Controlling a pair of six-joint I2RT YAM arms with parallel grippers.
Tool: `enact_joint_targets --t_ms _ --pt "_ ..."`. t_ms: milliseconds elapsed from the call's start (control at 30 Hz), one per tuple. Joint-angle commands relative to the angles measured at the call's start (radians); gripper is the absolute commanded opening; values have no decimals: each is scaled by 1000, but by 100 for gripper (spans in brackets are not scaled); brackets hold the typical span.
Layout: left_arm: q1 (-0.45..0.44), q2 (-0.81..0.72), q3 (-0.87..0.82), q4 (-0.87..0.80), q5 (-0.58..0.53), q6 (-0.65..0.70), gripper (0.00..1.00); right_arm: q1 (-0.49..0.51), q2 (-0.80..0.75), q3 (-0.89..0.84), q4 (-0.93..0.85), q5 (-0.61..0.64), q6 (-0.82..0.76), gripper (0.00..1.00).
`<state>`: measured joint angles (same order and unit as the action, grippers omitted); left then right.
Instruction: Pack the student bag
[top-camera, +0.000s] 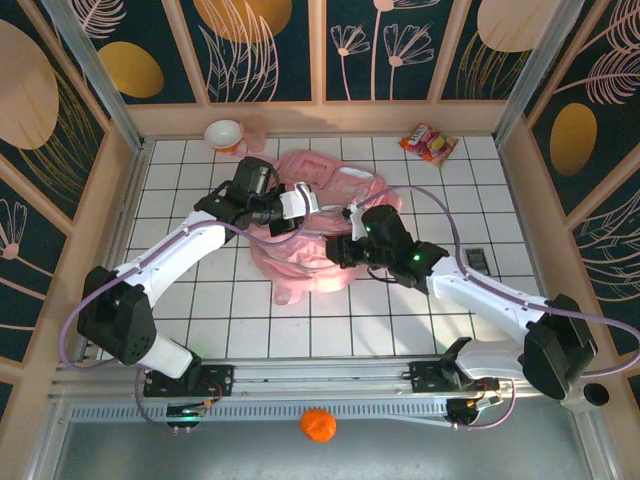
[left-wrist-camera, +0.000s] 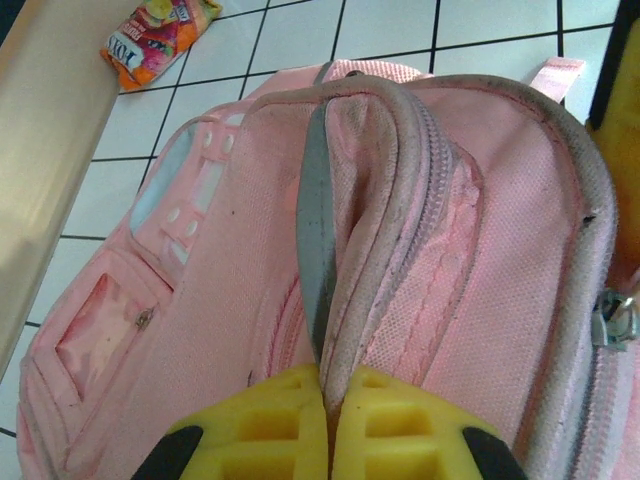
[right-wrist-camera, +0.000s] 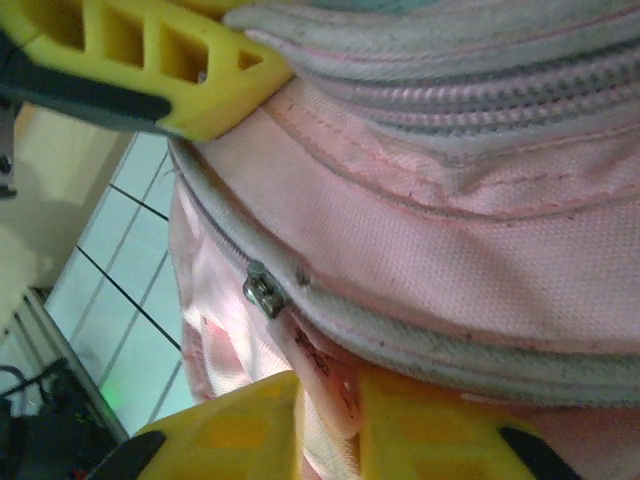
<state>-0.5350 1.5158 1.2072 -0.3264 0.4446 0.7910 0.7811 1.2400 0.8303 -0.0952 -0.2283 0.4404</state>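
Student bag (top-camera: 300, 272) slumped mid table (top-camera: 330, 322), between my two arms. Soft pink fabric, grubby grey piping, zip tracks, pale patch on front. Left end effector (left-wrist-camera: 327, 378) clamped tight on piped seam fold. Right end effector (right-wrist-camera: 328, 388) straddling pink flap beside metal zip pull (right-wrist-camera: 262, 292).

The student bag (top-camera: 298, 272) lies mid-desk (top-camera: 260, 325). Behind it to the left stands a bowl (top-camera: 223, 133), and behind it to the right lies a snack packet (top-camera: 428, 143). The left gripper (top-camera: 300, 203) is just left of its middle and the right gripper (top-camera: 345, 243) near its middle.
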Motion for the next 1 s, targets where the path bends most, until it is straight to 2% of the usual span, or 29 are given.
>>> enact_joint_targets --t_ms 0,100,200,267,333,467,633,700,800,900,967 --pt "-7 -15 22 81 117 -24 0 -1 17 65 31 -22 14 25" --pt "-8 -19 15 82 109 -26 0 0 27 92 -6 -6 15 24" --pt "-7 -19 15 81 109 -30 0 4 33 118 -50 26 18 12" --pt "-7 -14 14 81 110 -33 0 9 37 137 -84 57 18 9" --pt "-7 -8 14 81 106 -37 0 16 39 157 -113 76 17 9" --pt "-7 0 7 95 85 -54 0 24 32 173 -130 75 28 16" --pt "-7 8 15 96 88 -57 0 24 42 168 -133 85 49 4" --pt "-7 8 18 96 92 -60 0 25 51 168 -142 89 51 4" --pt "-8 4 18 105 97 -69 0 25 74 181 -195 101 55 15" --pt "-7 4 17 124 94 -101 0 55 87 183 -218 116 72 34" --pt "-7 -1 11 149 97 -137 0 83 87 182 -234 168 123 38"
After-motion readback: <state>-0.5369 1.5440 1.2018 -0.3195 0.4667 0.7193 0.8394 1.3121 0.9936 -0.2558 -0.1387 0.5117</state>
